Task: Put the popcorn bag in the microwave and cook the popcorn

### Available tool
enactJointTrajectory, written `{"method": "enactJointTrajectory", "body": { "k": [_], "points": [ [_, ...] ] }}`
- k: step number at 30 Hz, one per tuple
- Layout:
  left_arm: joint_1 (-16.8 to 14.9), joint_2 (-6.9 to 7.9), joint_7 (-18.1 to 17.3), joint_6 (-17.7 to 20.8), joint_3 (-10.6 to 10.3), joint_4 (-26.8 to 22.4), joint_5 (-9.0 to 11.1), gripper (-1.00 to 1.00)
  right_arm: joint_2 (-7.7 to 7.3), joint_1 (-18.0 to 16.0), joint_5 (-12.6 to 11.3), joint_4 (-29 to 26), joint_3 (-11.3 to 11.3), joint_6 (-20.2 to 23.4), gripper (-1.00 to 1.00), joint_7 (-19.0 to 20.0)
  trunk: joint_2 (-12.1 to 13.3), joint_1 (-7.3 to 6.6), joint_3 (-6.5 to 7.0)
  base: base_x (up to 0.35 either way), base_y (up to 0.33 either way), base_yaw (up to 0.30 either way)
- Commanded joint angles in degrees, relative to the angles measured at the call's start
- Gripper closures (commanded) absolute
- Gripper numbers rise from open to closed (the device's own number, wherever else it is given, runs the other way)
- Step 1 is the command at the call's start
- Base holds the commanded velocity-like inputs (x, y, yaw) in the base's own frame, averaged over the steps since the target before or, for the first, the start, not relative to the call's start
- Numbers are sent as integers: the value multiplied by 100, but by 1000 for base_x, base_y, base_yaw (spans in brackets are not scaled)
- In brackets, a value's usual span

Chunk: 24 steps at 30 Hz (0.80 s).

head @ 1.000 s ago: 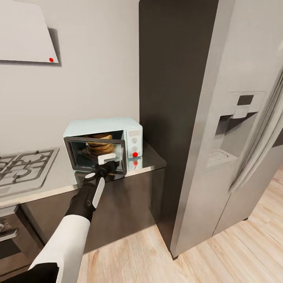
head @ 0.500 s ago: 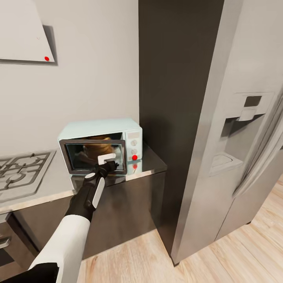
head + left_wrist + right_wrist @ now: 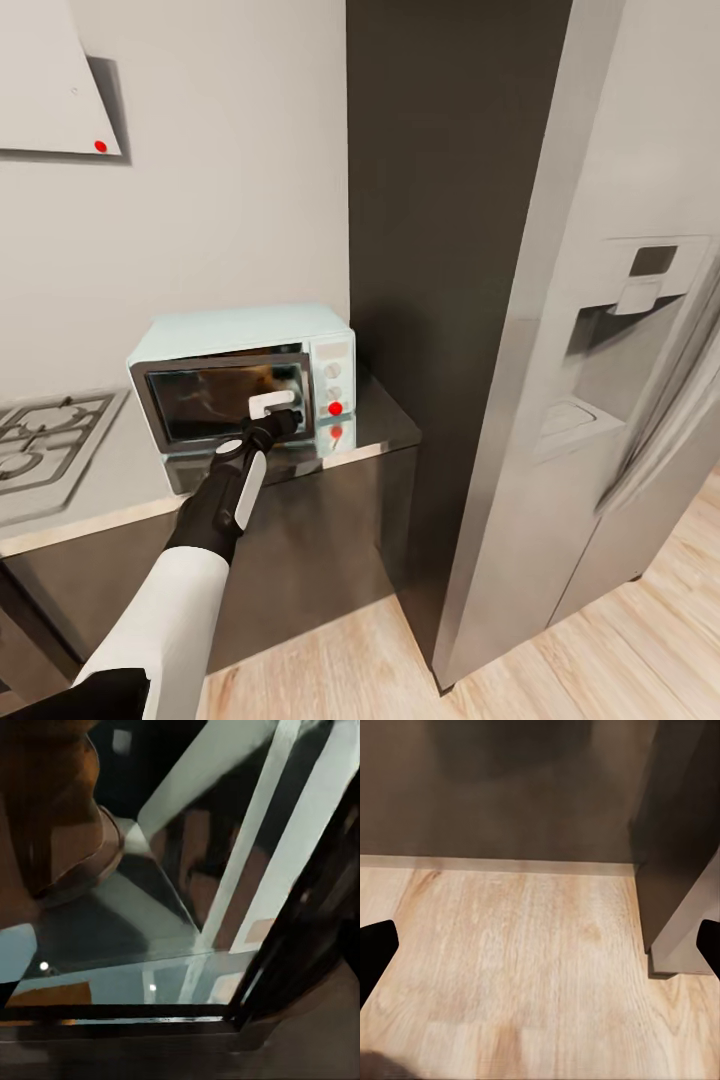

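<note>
One arm was at work: my left gripper (image 3: 272, 428) sat against the door of the microwave (image 3: 240, 385) at the countertop's (image 3: 385, 425) right end, though I couldn't tell whether its fingers were closed. Through the glass, the popcorn bag (image 3: 56, 817) seemed to sit inside. My right gripper (image 3: 540, 949) hung spread over the wood floor (image 3: 517, 967). A glancing push could slide the microwave back instead of latching the door.

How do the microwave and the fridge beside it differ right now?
The microwave is a small mint-blue box sitting on the countertop; the fridge is a tall silver unit standing on the wood floor. The microwave's front is dark glass, where the left gripper is; the fridge front holds a recessed dispenser. Both face into the room.
</note>
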Motion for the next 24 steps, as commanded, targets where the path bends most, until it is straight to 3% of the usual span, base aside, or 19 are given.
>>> {"method": "enactJointTrajectory", "body": {
  "k": [1, 24],
  "points": [
    [-1, -5, 6, 32, 8, -9, 16, -100, -2, 1, 44, -5, 1, -9, -100, -2, -3, 3, -5, 255, 0, 0],
    [6, 3, -2, 32, 26, -9, 16, -100, -2, -8, 47, 109, 8, -10, -100, 2, -3, 3, -5, 64, 0, 0]
  ]
}}
